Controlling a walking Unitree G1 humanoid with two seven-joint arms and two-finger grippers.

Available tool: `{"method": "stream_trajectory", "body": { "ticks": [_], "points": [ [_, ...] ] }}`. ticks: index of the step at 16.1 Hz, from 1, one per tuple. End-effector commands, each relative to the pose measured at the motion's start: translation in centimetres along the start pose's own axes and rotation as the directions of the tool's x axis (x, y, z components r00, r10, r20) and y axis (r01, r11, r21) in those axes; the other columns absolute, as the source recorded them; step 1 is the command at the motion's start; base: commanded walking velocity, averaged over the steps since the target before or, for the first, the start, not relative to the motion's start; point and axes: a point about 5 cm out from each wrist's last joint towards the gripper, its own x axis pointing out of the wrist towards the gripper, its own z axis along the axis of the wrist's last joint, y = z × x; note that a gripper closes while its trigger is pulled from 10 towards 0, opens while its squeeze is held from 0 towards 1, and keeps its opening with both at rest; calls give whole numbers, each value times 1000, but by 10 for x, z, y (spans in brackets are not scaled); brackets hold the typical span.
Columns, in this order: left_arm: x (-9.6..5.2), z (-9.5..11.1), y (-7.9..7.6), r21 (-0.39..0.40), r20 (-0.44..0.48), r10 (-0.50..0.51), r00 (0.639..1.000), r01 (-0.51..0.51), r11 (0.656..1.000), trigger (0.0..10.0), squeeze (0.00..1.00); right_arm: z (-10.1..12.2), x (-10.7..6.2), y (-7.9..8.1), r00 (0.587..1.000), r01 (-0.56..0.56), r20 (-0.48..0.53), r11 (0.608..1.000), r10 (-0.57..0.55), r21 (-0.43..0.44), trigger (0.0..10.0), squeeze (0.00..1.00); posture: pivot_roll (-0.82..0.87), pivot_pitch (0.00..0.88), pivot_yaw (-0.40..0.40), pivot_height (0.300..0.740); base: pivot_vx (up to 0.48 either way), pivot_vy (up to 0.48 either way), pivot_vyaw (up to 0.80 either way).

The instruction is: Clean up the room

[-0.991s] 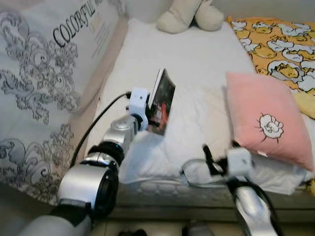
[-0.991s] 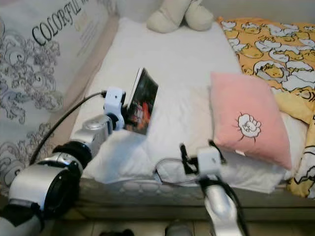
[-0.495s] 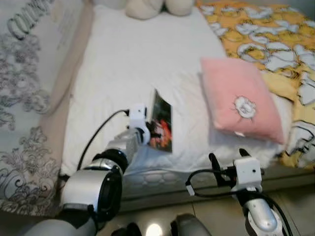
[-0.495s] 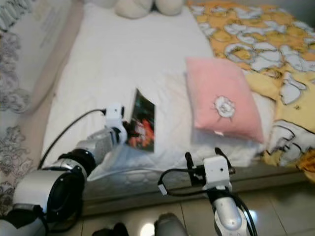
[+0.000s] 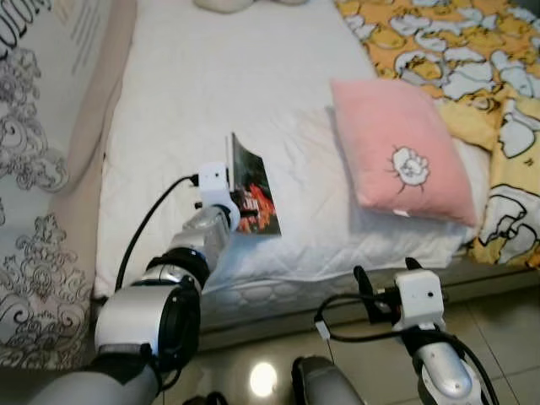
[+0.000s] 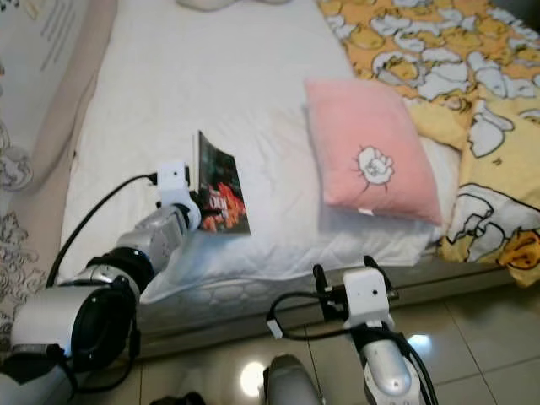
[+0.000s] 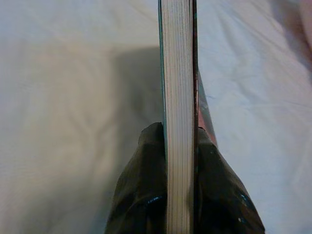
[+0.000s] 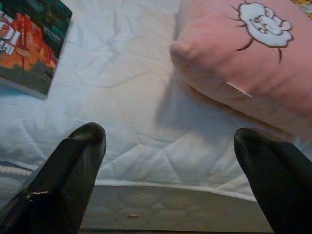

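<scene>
Book (image 5: 251,187) clamped upright in left gripper (image 7: 179,146), seemingly above bed (image 5: 211,93)

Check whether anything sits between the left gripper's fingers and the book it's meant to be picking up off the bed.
Nothing visible does. The left gripper is already shut on the book, its fingers pressed against both covers, holding it on edge above the white bedding. The pink pillow lies apart, to the robot's right.

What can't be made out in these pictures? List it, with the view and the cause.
- Book title: too small in the eye views; cut off by the edge in the right wrist view.
- Left tool in the eye views: hidden behind its wrist camera and the book.
- Plush toy: cut off by the top edge.
- Under the pink pillow: hidden.
</scene>
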Motion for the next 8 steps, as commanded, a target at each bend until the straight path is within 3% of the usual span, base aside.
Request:
{"method": "stream_trajectory", "body": {
  "ticks": [1, 4, 7, 8],
  "points": [
    [0, 5, 6, 27, 26, 30, 999, -31, 999, 10000, 0, 2, -1, -2, 1000, -4, -2, 1000, 4, -2, 10000, 0, -463, 131, 9, 740, 0, 0, 0],
    [0, 13, 9, 51, 49, 51, 997, -54, 997, 10000, 0, 3, -1, -2, 1000, -5, -3, 1000, 5, -6, 10000, 0, -472, 133, 9, 740, 0, 0, 0],
    [-1, 18, 14, 133, 61, 65, 996, -72, 989, 10000, 0, 3, -5, -3, 1000, -4, -7, 1000, 4, -9, 10000, 0, -480, 140, 8, 740, 0, 0, 0],
    [-1, 19, 17, 204, 63, 78, 995, -89, 975, 10000, 1000, 2, -7, -2, 1000, -4, -10, 1000, 4, -9, 10000, 0, -482, 144, 7, 740, 0, 0, 0]
  ]
}}
